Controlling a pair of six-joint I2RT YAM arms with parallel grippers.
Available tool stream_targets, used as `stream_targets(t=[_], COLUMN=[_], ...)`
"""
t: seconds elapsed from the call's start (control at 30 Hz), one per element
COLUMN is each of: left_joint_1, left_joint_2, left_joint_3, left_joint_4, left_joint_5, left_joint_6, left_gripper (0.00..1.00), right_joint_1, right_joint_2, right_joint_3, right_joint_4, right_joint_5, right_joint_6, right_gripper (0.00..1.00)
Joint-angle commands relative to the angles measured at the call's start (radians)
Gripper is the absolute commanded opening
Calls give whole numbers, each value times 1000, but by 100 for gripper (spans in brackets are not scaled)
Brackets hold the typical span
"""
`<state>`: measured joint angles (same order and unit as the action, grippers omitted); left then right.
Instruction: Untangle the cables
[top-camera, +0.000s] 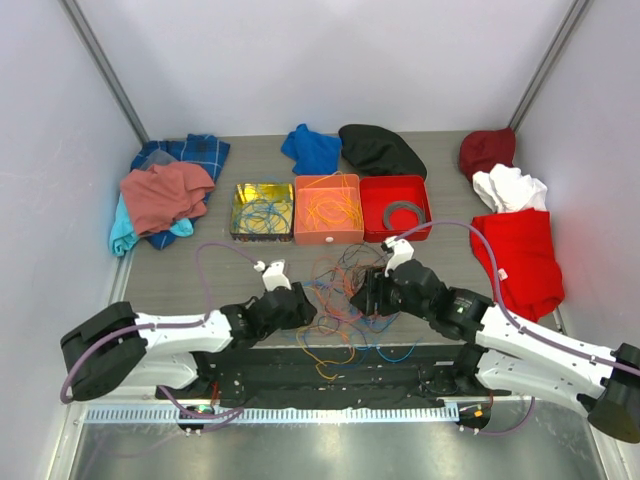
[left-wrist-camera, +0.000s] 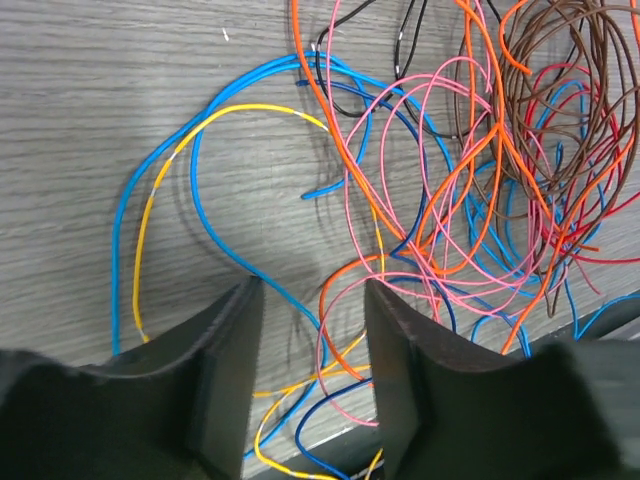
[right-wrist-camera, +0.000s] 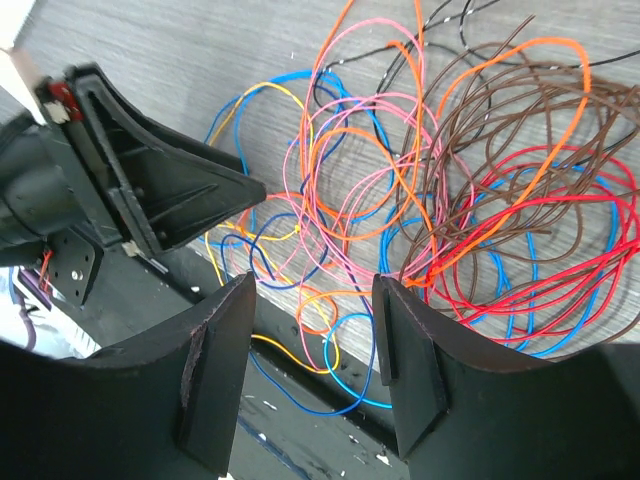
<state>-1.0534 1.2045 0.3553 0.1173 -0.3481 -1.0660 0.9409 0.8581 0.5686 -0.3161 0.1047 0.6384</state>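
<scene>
Jaws of left gripper (left-wrist-camera: 312, 290) and right gripper (right-wrist-camera: 315, 283) gape empty above cables (top-camera: 345, 290) still tangled on the bench (top-camera: 165, 280), a few apparently already sorted into trays (top-camera: 328, 237).

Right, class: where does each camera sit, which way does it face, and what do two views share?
Top external: above, behind; faces down onto table; left arm, right arm show.
Left wrist: on left arm, facing down at cables; left fingers show.
Right wrist: same, from the right; right fingers and left gripper show.
Shared: the brown coil.
</scene>
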Motion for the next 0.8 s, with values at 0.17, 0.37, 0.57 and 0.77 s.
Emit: stream_targets(t=[0.17, 0.37, 0.57, 0.77], left_joint_1=[-2, -25, -23, -23], left_joint_2=[31, -230, -439, -421], left_joint_3=[20, 83, 431, 753], left_joint_4=[-16, -241, -521, -588], left_joint_5=[-20, -124, -328, -437], left_joint_6=[5, 73, 386, 628], left_gripper=[12, 0, 0, 0], right_joint_1=[6, 6, 6, 6], right_joint_2=[-11, -27, -44, -91], right_joint_3=[28, 25, 30, 27], right_joint_4=[-1, 14, 29, 17], right_joint_5=[53, 59, 69, 85], right_joint_6=[17, 12, 0, 3], right_gripper=[58, 57, 58, 58])
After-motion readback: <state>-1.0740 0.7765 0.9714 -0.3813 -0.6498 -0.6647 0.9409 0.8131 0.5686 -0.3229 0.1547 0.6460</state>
